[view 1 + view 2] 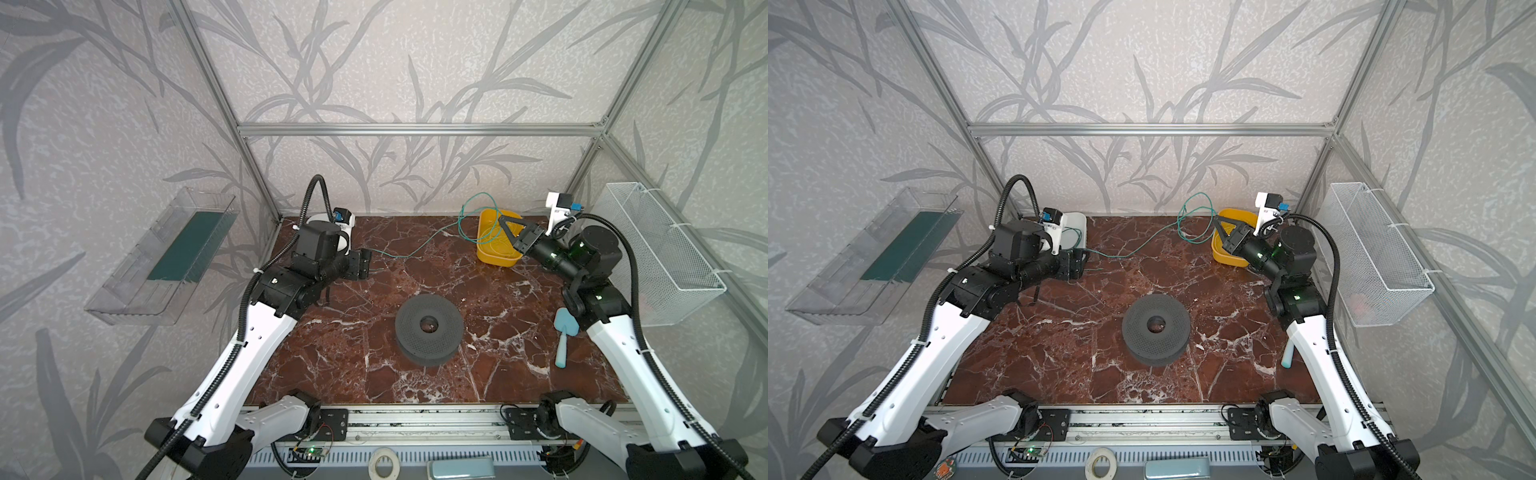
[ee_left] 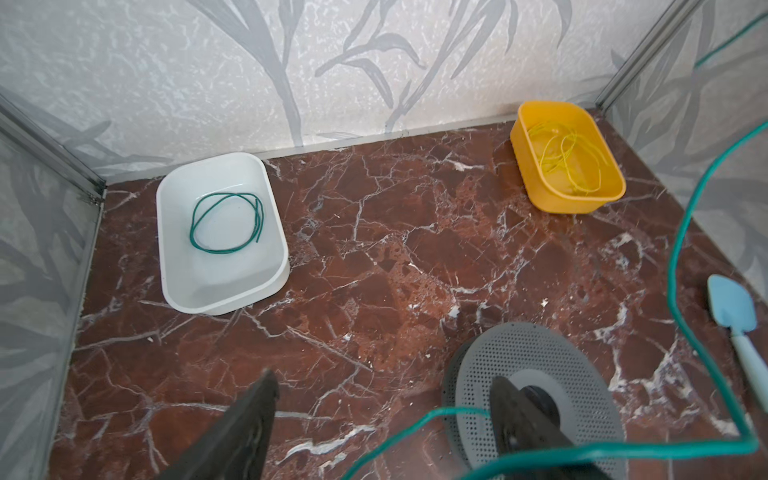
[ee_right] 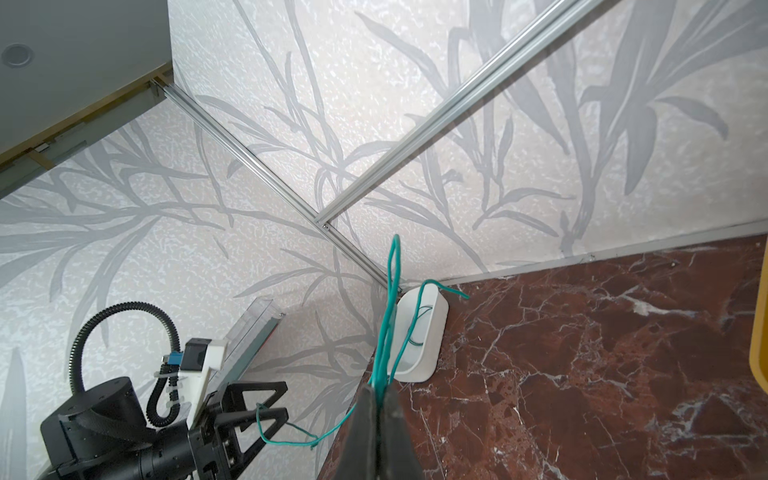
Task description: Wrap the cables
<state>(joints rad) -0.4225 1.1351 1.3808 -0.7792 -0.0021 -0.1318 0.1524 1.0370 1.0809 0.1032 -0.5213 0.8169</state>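
Right gripper (image 1: 503, 220) is raised over the yellow bin (image 1: 488, 254), pinching the green cable (image 3: 381, 353). Cable trails to the raised left gripper (image 3: 285, 399), jaws apart. Second cable (image 2: 220, 251) lies coiled in the white bin (image 2: 266, 286).

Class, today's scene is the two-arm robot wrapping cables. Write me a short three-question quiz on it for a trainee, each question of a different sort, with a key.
1. What lies in the white tray? A) a coiled green cable B) a sponge C) scissors
2. True or false: the right gripper is shut on the long green cable.
3. Fill the gap: the left gripper is ____.

Key: 1 A; 2 true; 3 open.
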